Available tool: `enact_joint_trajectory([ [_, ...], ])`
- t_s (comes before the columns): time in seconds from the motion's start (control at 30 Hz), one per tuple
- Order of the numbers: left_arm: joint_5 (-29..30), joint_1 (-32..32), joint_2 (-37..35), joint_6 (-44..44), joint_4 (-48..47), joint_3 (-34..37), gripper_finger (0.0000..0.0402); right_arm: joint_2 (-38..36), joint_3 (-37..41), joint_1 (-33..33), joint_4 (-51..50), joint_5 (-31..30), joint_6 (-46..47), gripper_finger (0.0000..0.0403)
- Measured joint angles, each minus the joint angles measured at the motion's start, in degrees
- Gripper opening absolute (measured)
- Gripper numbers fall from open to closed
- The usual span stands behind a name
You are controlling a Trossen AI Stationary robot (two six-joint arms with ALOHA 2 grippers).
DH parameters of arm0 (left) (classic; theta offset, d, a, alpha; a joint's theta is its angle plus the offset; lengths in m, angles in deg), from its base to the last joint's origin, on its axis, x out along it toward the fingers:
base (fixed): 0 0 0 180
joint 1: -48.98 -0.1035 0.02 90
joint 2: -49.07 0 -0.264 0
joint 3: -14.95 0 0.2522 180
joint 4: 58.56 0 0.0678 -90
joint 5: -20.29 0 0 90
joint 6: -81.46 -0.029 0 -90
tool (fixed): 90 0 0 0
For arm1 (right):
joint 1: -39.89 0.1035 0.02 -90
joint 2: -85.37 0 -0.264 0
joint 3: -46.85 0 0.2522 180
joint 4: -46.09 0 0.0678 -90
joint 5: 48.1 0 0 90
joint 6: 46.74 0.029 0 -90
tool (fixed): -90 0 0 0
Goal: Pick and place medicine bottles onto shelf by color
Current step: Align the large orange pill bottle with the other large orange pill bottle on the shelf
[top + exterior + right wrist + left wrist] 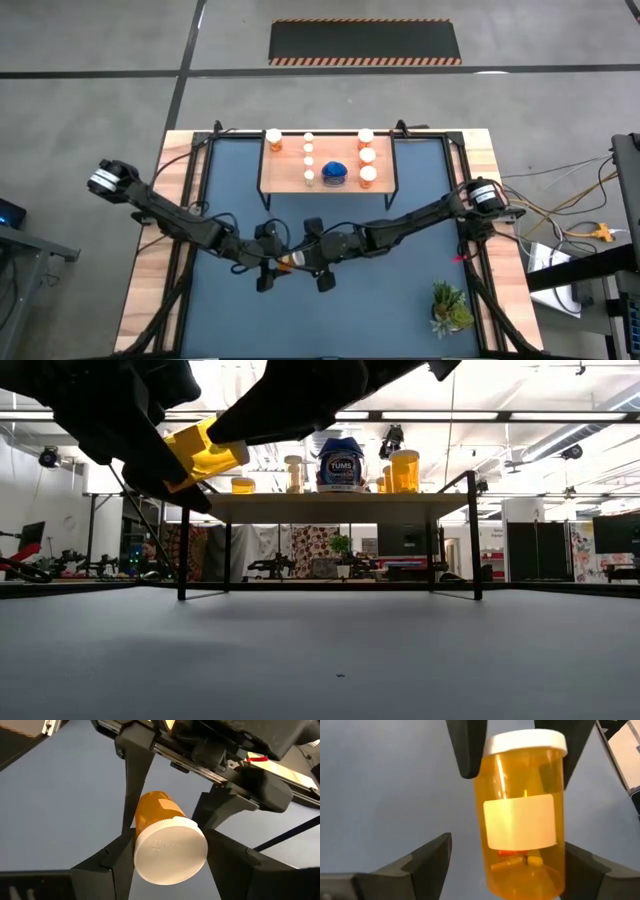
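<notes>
Bottle (522, 815), orange w/ white cap, held mid-air above bench (400, 290), clamped at cap end by right end effector (170, 855). Left end effector (505, 865) open around its base, one side clear.

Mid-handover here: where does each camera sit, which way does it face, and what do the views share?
High view: above the table, looking straight down; both arms show, the left gripper and right gripper meeting at an orange bottle in front of the shelf.
Low view: at table height, level toward the shelf; dark arms overhead.
Left wrist view: past its own open fingers at the bottle.
Right wrist view: past its own fingers, clamped on the bottle's white cap.
Shared: all four views show the bottle.
</notes>
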Motion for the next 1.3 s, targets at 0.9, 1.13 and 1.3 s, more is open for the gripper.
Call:
enact_joint_trajectory([
  [0.9, 15.50, 1.75, -1.77, -21.64, 8.61, 0.04, 0.0151, -10.05, -0.20, -0.49, -6.72, -1.50, -6.56, 0.0300],
  [1.13, 19.83, 1.73, -2.78, -35.10, 18.17, 0.18, 0.0153, -16.22, -0.22, -0.52, -7.69, -1.53, -4.15, 0.0301],
  [1.3, 20.52, 1.49, -2.82, -39.14, 24.70, 0.37, 0.0154, -17.00, -0.22, -0.48, -7.92, -1.51, -2.03, 0.0296],
])
